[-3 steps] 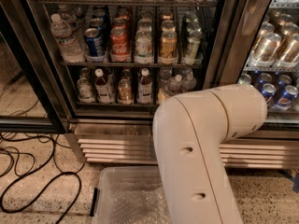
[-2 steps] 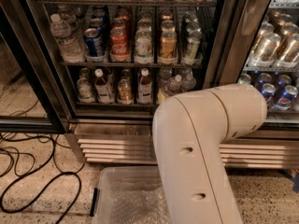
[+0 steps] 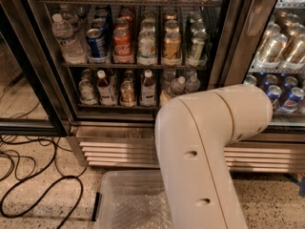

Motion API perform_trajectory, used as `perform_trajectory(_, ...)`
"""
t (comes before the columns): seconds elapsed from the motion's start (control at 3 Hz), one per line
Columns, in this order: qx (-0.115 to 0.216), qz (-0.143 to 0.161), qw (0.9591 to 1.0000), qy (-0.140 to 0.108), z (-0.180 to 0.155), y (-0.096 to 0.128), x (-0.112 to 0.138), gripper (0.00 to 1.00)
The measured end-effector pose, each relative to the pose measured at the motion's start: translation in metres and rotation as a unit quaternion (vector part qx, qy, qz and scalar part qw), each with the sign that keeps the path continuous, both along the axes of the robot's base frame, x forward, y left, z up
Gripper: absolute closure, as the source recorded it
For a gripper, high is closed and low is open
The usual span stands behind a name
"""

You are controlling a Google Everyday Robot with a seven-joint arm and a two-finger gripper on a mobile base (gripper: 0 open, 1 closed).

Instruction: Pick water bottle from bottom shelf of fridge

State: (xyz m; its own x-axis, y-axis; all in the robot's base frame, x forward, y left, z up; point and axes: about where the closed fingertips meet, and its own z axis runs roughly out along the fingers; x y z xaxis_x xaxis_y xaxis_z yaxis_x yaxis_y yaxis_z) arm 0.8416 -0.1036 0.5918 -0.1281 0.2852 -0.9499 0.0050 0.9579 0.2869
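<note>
The fridge (image 3: pixel 223 42) stands in front of me with its left glass door swung open. On the bottom shelf (image 3: pixel 114 107) two small clear water bottles (image 3: pixel 177 86) stand side by side at the right end, just above my arm. To their left stand brown-liquid bottles with white caps (image 3: pixel 147 88) and other small bottles. My gripper is barely in view. My arm's cream elbow (image 3: pixel 209 147) fills the lower middle and hides the shelf's right end and whatever lies beyond it.
A larger clear bottle (image 3: pixel 67 41) and several cans (image 3: pixel 122 46) stand on the rack above. The louvered steel base (image 3: pixel 114 149) runs below. A clear plastic bin (image 3: pixel 126 199) sits on the floor. Black cables (image 3: pixel 43 192) lie at the left. More cans (image 3: pixel 281 51) fill the right section.
</note>
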Motion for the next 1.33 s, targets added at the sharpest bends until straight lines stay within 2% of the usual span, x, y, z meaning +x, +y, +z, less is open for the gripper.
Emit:
perform_trajectory(0.33,0.0,0.0,1.0,0.0,0.0,0.0,0.0,1.0)
perform_trajectory(0.67,0.01,0.004,0.9999,-0.011,0.019,0.01,0.009,1.0)
perform_trajectory(1.33,0.012,0.007,0.9997,-0.023,0.03,0.017,0.008,1.0)
